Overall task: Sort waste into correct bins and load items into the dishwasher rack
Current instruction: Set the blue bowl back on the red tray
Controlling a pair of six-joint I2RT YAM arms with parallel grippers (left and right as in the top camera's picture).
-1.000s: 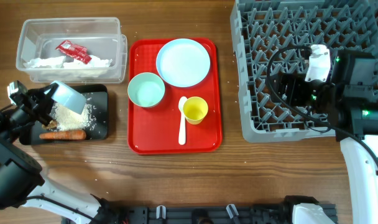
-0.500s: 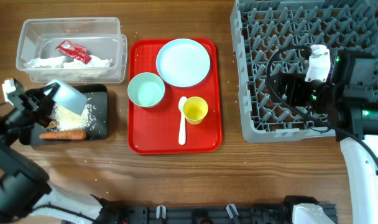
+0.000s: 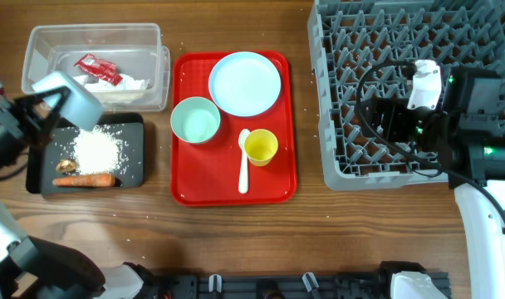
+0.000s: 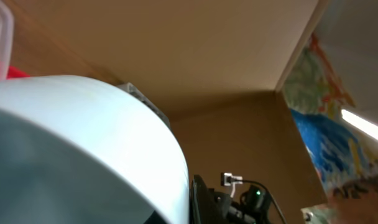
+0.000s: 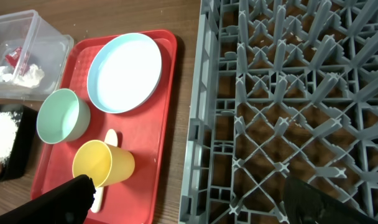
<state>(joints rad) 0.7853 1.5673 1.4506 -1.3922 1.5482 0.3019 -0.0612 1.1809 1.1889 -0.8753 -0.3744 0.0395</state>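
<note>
Has rice (image 3: pixel 97 149) dumped in black tray (image 3: pixel 134 174), left; grips pale blue bowl (image 3: pixel 80 106) in left hand (image 3: pixel 51 104); leaves rack (image 3: pixel 360 33), right, unloaded.

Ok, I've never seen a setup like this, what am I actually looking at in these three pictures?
Two robot arms work at a wooden table. One picture looks down from above; the other two come from cameras on each wrist. The left pincer grips a tilted pale blue bowl, which fills its wrist view. The right pincer hangs open over the grey rack. A red tray carries a plate, another bowl, a yellow cup and a spoon. Rice lies in the black tray.
</note>
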